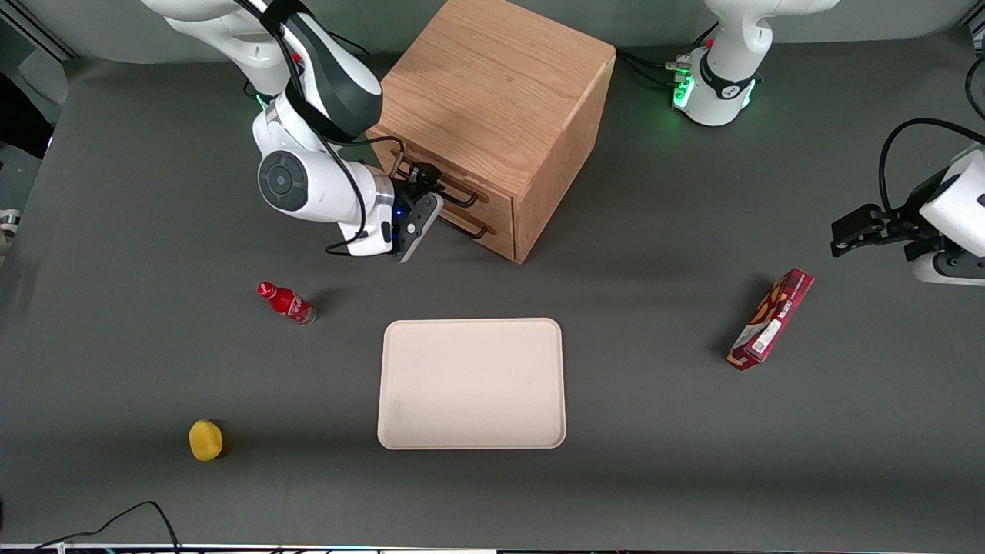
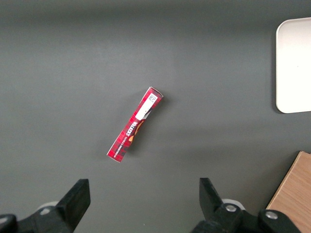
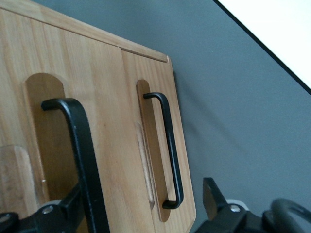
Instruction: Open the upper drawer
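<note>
The wooden cube cabinet [image 1: 492,85] stands toward the back of the table, its two drawers both shut. The upper drawer [image 1: 496,206] has a thin black wire handle [image 1: 459,199]. In the right wrist view the upper drawer's face [image 3: 107,121] is close up, and its handle [image 3: 80,141] runs just inside one fingertip [image 3: 73,211]. The lower drawer's handle [image 3: 170,145] also ends between the fingers. My right gripper [image 1: 429,187] [image 3: 142,206] is open, right in front of the drawers at the upper handle's height, holding nothing.
A beige tray [image 1: 471,383] lies nearer the front camera than the cabinet. A red bottle [image 1: 286,302] and a yellow object [image 1: 205,439] lie toward the working arm's end. A red box [image 1: 771,318] [image 2: 134,124] lies toward the parked arm's end.
</note>
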Robot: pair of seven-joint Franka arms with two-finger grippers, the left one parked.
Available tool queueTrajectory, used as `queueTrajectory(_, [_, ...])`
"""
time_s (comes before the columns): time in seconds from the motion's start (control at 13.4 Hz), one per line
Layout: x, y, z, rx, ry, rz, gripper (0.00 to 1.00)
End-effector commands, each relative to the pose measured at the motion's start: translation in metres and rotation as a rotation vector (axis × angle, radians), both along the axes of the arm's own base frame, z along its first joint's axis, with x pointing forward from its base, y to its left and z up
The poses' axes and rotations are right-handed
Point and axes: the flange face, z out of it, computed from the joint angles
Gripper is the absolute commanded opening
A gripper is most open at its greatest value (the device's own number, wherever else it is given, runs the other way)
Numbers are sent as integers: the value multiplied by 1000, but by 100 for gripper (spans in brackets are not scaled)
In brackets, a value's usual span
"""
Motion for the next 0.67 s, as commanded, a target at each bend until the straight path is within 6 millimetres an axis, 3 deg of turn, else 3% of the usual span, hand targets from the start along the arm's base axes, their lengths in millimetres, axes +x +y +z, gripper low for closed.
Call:
queueTrajectory(0.0, [18,-5,-5,2,-18,-3,100])
queueTrajectory(0.37, [50,-22,-2,-2,-46,-20,100])
queueTrajectory(0.6, [59,-28,-2,-16,-58,-9,100])
